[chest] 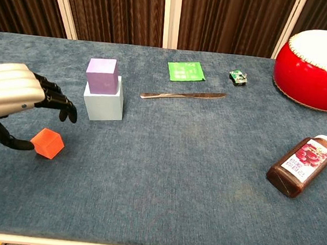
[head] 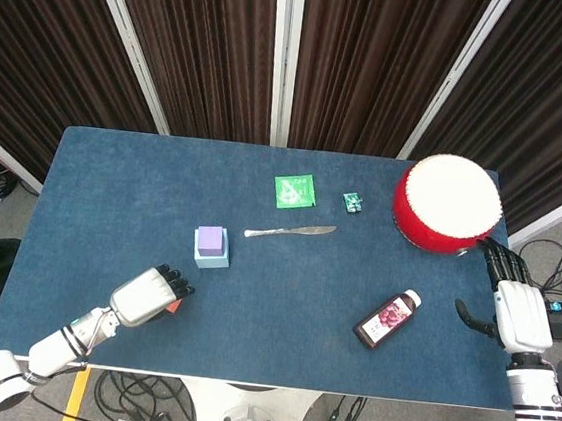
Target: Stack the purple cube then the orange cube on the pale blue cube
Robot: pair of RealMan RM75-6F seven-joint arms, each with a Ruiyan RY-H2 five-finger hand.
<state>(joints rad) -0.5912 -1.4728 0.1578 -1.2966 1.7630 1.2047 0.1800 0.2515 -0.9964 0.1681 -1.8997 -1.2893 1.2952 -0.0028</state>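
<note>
The purple cube [chest: 101, 75] sits on the pale blue cube [chest: 103, 105] at the table's left middle; from above the purple cube [head: 212, 239] covers most of the pale blue cube [head: 211, 260]. The orange cube [chest: 47, 142] lies on the cloth in front of them to the left. My left hand [chest: 15, 99] hovers over it, fingers spread above and past the cube and the thumb [chest: 5, 138] low at its left side, not closed on it. In the head view the left hand [head: 146, 295] hides all but a sliver of the orange cube [head: 174, 305]. My right hand [head: 515, 311] rests open at the table's right edge.
A red drum [head: 448, 203] stands at the back right, with a dark bottle [head: 386, 319] lying in front of it. A table knife [head: 289, 231], a green packet [head: 294, 191] and a small green chip [head: 352, 202] lie behind the cubes, towards the middle.
</note>
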